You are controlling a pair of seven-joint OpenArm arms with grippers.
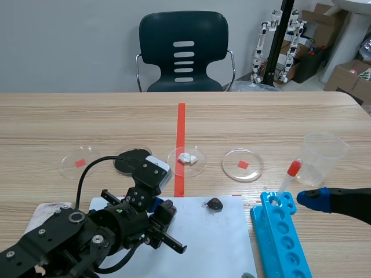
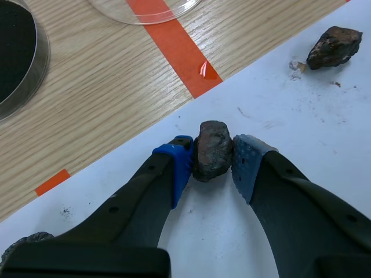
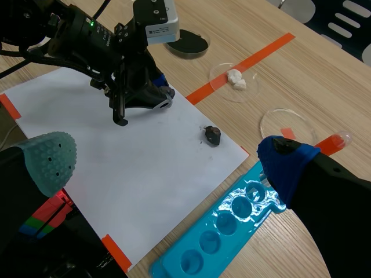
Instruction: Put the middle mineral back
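In the scene view, your left gripper [image 1: 164, 209] sits low over the far edge of the white sheet [image 1: 214, 243], near the close end of the red tape line. A small dark mineral [image 1: 215, 203] lies apart from it on the same edge of the sheet. A white mineral [image 1: 186, 157] rests in the middle dish [image 1: 203, 165]. Your right gripper [image 1: 313, 200] hangs beside the blue rack [image 1: 264, 231], close to the red-capped tube [image 1: 290, 174].

In the left wrist view, your pads are clamped on a brown mineral [image 2: 213, 152], one pad pressed to each side, over the sheet. You cannot tell whether it touches the paper. The dark mineral lies well ahead of it.

In the right wrist view, your fingers stand wide apart above the sheet and the rack.
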